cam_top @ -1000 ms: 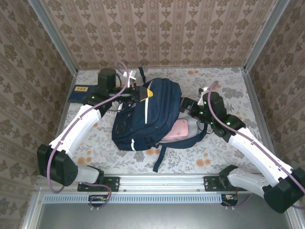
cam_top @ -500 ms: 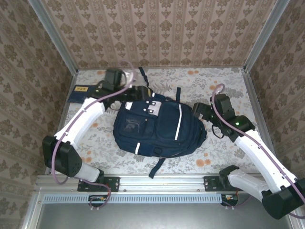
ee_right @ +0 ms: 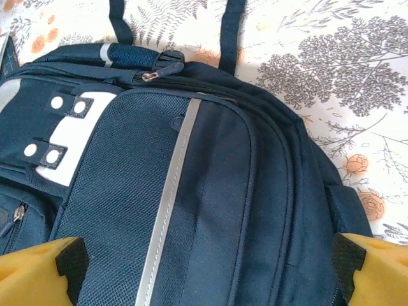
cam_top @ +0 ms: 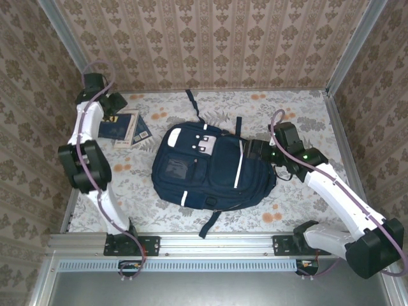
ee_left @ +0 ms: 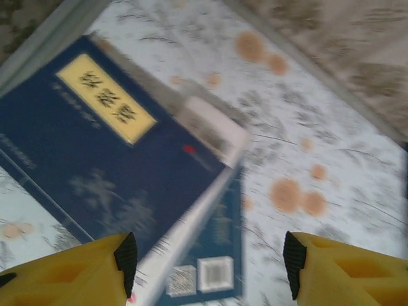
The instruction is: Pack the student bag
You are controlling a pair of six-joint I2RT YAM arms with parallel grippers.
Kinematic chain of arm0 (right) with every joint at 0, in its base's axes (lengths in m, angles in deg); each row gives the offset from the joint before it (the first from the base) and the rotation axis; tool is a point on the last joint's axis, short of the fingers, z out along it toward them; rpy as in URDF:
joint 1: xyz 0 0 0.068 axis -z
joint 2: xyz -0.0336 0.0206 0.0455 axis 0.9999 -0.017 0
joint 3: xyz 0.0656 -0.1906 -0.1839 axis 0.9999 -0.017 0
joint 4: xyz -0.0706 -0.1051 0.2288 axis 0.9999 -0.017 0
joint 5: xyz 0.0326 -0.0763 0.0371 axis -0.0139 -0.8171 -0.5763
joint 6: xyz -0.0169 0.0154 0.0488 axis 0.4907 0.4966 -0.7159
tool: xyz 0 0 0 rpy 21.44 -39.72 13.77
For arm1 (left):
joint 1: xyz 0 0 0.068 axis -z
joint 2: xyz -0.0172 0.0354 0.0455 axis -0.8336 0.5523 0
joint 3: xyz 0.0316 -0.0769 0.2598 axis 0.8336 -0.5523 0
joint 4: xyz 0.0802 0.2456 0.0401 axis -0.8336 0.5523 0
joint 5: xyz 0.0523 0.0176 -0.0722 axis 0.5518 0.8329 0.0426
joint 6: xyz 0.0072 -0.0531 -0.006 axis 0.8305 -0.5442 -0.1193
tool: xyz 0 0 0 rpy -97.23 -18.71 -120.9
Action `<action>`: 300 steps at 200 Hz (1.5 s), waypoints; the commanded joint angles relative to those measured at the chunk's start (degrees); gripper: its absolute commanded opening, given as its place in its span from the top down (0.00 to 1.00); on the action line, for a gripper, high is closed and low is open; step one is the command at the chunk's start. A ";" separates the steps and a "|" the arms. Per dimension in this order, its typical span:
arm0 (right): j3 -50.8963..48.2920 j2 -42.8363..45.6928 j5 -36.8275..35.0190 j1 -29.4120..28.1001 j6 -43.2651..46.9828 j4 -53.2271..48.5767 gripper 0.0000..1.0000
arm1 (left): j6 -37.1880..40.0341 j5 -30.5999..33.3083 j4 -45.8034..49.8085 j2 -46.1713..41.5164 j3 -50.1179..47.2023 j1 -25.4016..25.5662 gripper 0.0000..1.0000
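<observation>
The student bag (cam_top: pixel 210 167) lies flat in the middle of the table, front side up, navy with white stripes and pale pocket patches; its zips look closed. My right gripper (cam_top: pixel 258 153) is at the bag's right side, open wide, its yellow fingers (ee_right: pixel 38 271) hovering above the bag's fabric (ee_right: pixel 210 191) without pinching it. My left gripper (cam_top: pixel 120 112) is far off at the back left corner. It hangs open (ee_left: pixel 209 264) above a navy book with a yellow label (ee_left: pixel 95 146), with nothing between the fingers.
A second book (ee_left: pixel 220 268) with a barcode lies half under the navy book (cam_top: pixel 115 129). Loose bag straps (cam_top: pixel 191 102) trail toward the back wall and one strap (cam_top: pixel 207 226) toward the front rail. Patterned walls close in on the left, the back and the right.
The bag's raised flap has dropped and the bag now lies closed and flat. My left arm swung from the bag's top to the back left corner, and its gripper opened.
</observation>
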 commanded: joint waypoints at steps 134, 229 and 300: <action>4.59 -7.63 6.55 -4.01 3.05 1.88 0.00 | -4.42 -8.16 1.12 15.33 -9.63 2.71 0.42; 7.70 -4.66 5.71 -7.56 1.57 -1.99 0.00 | -6.32 -5.19 2.74 2.35 -26.65 7.99 0.45; 8.45 -3.28 3.30 -9.11 0.86 -3.79 0.00 | -13.14 -3.79 -2.87 -9.54 -42.93 17.16 0.48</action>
